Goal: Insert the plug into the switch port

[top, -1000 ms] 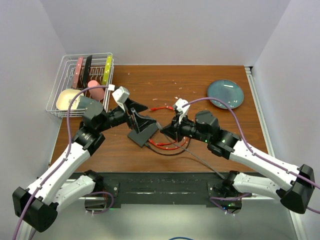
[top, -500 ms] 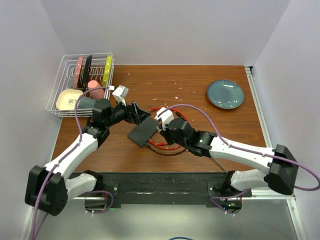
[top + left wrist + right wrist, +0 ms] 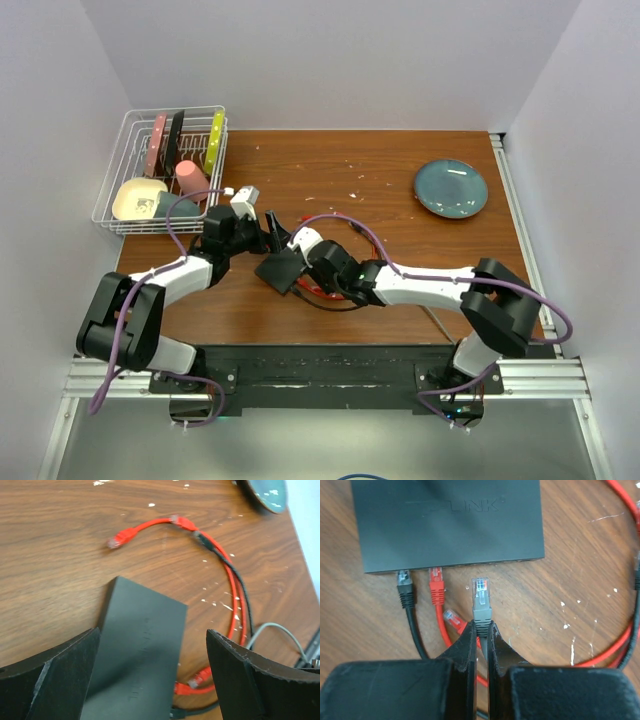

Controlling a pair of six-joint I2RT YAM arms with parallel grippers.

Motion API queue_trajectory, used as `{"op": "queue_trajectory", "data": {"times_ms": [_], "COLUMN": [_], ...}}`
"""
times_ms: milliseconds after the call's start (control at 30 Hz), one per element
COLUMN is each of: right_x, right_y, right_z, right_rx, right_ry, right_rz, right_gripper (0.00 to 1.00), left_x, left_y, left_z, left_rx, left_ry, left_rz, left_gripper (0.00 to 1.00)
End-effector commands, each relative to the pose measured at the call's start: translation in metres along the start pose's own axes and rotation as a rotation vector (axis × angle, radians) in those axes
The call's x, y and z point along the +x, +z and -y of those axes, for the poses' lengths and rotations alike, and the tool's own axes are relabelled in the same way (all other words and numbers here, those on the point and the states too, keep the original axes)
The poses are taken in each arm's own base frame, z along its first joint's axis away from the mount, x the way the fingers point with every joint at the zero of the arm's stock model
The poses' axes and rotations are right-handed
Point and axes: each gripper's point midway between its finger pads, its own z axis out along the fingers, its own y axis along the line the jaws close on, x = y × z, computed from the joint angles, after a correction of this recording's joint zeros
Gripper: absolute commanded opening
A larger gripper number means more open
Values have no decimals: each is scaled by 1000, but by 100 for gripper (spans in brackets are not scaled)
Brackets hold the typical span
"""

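Plug (image 3: 480,592), in the right wrist view, is pinched by your right gripper (image 3: 481,630), its tip just short of the black switch (image 3: 445,520) edge, beside a seated red cable (image 3: 436,587). Left wrist view: your left gripper (image 3: 152,635) hangs over the switch, jaws wide, gripping nothing. Top view: the switch lies mid-tabletop (image 3: 400,210), and the plug is hidden there.

Gap ahead of grey plug (image 3: 481,596): a strip of bare table (image 3: 530,595) is being left open up to the switch (image 3: 445,522).
Edge, left part: is being taken up by a black plug (image 3: 404,580) and a red plug (image 3: 436,580).
Edge, right part: seemingly being left free, though it is shadowed.
Right flank: is being hemmed by red cable loops (image 3: 233,587).
Switch sides: are being left untouched by the wide-spread left gripper (image 3: 152,665).
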Motion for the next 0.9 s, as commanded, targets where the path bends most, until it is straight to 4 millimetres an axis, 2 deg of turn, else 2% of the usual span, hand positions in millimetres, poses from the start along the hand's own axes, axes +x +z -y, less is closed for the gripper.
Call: {"op": "queue_trajectory", "data": {"times_ms": [0,167,500,633,867], "right_x": [-27,-10,12,15,34], "right_y": [14,37,57,53,46], "right_z": [4,-2,-5,-6,-5], "right_rx": [-12,-31,-5,-16,-15], "right_ry": [26,17,29,39,54], "right_rz": [67,1,-86,-99,-147], "right_gripper": [0,0,0,0,0], "left_x": [-12,3,12,12,12], "left_y": [7,16,21,21,21], "left_z": [-12,-21,-20,-20,-18], "left_rx": [-43,-44,-11,-10,-1], "left_ry": [5,-22,-26,-25,-31], "left_rz": [76,43,13,12,12], "left_gripper": [91,89,81,80,79]}}
